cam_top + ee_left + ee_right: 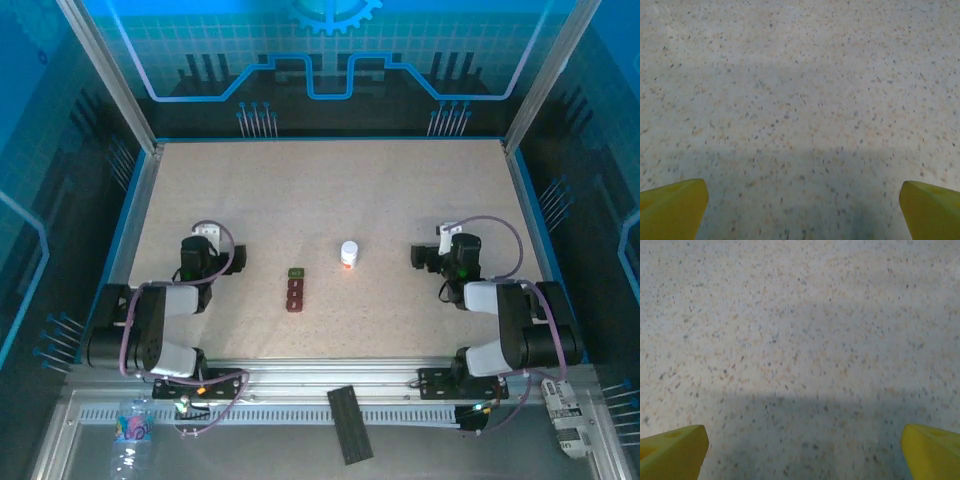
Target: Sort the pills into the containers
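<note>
Containers [295,289] sit on the table [400,190] near the white bottle [349,253], on its left, while the left gripper [802,207] and right gripper [802,450], well out on either side of the bottle, have jaws spread wide and hold nothing.

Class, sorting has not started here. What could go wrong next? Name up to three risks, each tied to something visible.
1. The white bottle looks small and upright; the open right gripper closing off-centre might topple it.
2. The containers lie loose nearby; the reaching left gripper could nudge them.
3. Both sit midway, so the two grippers might collide reaching in.
</note>
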Robot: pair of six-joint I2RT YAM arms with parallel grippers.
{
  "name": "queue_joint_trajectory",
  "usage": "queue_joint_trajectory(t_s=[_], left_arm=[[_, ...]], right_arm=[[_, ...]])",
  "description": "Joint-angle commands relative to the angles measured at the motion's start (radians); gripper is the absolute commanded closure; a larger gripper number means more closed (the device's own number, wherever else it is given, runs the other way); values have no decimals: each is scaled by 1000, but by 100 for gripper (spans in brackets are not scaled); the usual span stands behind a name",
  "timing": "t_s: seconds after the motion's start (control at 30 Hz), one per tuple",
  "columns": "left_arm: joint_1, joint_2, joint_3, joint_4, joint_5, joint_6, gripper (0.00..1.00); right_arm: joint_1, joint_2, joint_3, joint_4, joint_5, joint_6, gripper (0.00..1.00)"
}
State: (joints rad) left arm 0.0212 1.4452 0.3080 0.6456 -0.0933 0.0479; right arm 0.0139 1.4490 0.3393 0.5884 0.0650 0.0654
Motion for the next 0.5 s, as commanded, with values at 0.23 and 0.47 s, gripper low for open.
queue_joint_trajectory(t_s=[0.23,0.47], left_arm=[[-17,103,82,258,55,-47,1],[-15,103,82,260,57,-48,1]], right_arm=[[33,82,72,257,-57,-78,0],[33,82,72,255,-56,-77,0]])
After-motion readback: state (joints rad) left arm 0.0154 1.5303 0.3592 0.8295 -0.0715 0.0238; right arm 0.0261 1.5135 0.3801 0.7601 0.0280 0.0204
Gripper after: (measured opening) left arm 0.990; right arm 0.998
